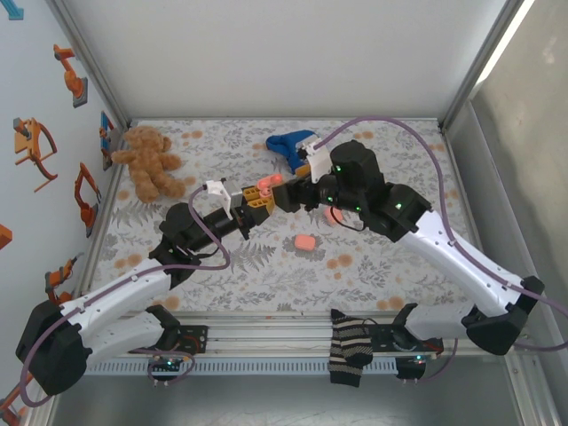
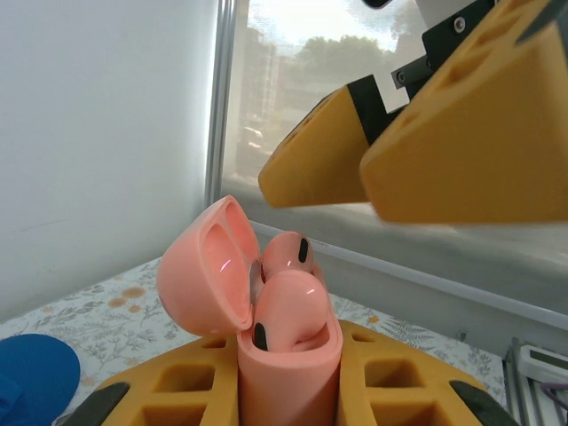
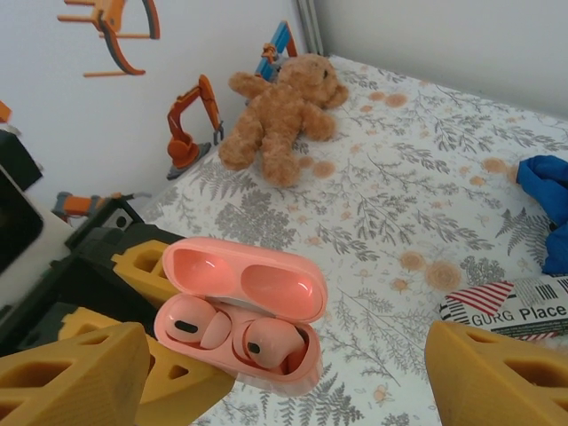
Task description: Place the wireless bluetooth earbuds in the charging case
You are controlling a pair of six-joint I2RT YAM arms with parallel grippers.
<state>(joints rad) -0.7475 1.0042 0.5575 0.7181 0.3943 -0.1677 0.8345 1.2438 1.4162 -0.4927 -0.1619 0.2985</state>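
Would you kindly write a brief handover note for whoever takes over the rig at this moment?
Left gripper: shut on the charging case, whose lid is open.
Right gripper: open and empty, with its fingers either side of the case.
Earbuds: both sit in the case's wells.
Done: both appear inserted.
Left: check the seating, as one bud looks high in the left wrist view.

place: robot lab cell | evidence: aluminium frame, white panels, floral tabletop, excavator wall stickers
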